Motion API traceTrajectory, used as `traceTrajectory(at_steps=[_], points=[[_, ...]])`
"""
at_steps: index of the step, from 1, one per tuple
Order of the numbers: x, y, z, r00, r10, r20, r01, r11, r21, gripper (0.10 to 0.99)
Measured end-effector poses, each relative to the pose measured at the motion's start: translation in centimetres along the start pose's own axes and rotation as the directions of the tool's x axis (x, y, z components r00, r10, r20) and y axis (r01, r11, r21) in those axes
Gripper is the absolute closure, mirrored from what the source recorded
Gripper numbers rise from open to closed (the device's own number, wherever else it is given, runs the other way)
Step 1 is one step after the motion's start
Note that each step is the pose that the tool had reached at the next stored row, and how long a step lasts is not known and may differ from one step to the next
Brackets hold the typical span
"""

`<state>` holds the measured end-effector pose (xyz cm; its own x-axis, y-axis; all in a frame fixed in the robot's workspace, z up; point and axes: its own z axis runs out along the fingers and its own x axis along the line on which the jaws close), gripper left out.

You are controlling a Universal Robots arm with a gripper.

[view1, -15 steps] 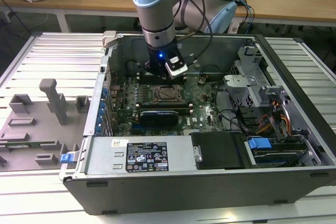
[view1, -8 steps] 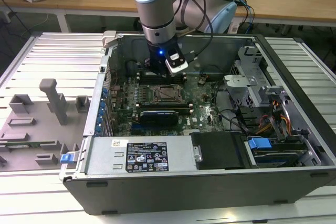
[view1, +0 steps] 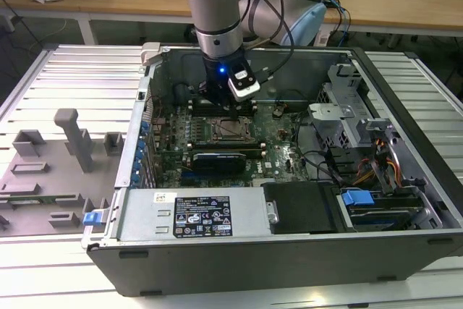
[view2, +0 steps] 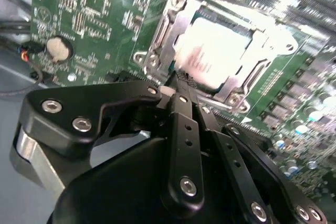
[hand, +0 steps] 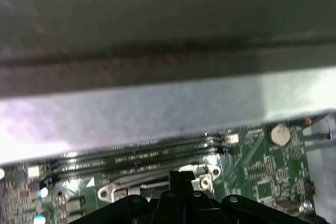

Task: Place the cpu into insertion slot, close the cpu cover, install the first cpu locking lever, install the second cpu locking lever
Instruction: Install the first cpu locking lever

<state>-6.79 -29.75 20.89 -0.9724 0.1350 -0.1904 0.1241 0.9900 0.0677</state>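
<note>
The cpu (view2: 215, 51), a silvery square chip, lies flat in the socket on the green motherboard (view2: 79, 19), also seen at the board's middle as the cpu (view1: 231, 130). The cpu cover (view2: 248, 83), a thin metal frame, lies down around it. My gripper (view2: 178, 85) has its black fingers (view2: 181, 129) pressed together, the tips resting at the socket's edge beside the cover. In the exterior view my gripper (view1: 219, 103) reaches down inside the open computer case, just behind the socket. In the first wrist view my gripper (hand: 181, 176) sits at the socket's metal corner bracket (hand: 206, 171).
The case walls (view1: 145, 142) ring the board. A long black card (view1: 224, 158) lies just in front of the socket, memory slots (hand: 136, 156) behind it. A drive cage and cables (view1: 347, 128) fill the exterior view's right. A grey fixture (view1: 72, 139) stands outside on that view's left.
</note>
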Motion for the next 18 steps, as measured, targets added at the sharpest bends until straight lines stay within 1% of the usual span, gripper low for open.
traceTrajectory(at_steps=[1, 5, 6, 7, 8, 9, 10, 12, 13, 14, 15, 17, 18], points=[[-0.05, 0.00, 0.01, 1.0000, -0.002, -0.0040, 0.002, 0.9999, 0.010, 0.980], [-0.07, 0.01, 0.01, 1.0000, -0.001, -0.0053, 0.002, 0.9999, 0.010, 0.980], [-0.15, 0.02, 0.05, 0.9998, -0.001, -0.0176, 0.001, 0.9999, 0.012, 0.980], [-0.27, 0.03, 0.08, 0.9994, 0.000, -0.0349, 0.001, 0.9999, 0.014, 0.980], [-0.43, 0.05, 0.13, 0.9982, 0.001, -0.0600, 0.000, 0.9998, 0.018, 0.980], [-0.55, 0.07, 0.16, 0.9970, 0.002, -0.0771, 0.000, 0.9998, 0.020, 0.980], [-0.67, 0.08, 0.19, 0.9958, 0.003, -0.0920, -0.001, 0.9998, 0.022, 0.980], [-0.67, 0.08, 0.19, 0.9957, 0.003, -0.0921, -0.001, 0.9998, 0.022, 0.980], [-0.67, 0.09, 0.19, 0.9958, 0.003, -0.0920, 0.000, 0.9997, 0.025, 0.980], [-0.68, 0.06, 0.19, 0.9959, 0.001, -0.0905, 0.002, 0.9993, 0.038, 0.980], [-0.69, 0.03, 0.20, 0.9959, 0.000, -0.0901, 0.004, 0.9989, 0.046, 0.980], [-0.73, -0.15, 0.18, 0.9959, -0.001, -0.0905, 0.006, 0.9983, 0.057, 0.980], [-0.76, -0.32, 0.17, 0.9959, -0.001, -0.0908, 0.006, 0.9983, 0.058, 0.980]])
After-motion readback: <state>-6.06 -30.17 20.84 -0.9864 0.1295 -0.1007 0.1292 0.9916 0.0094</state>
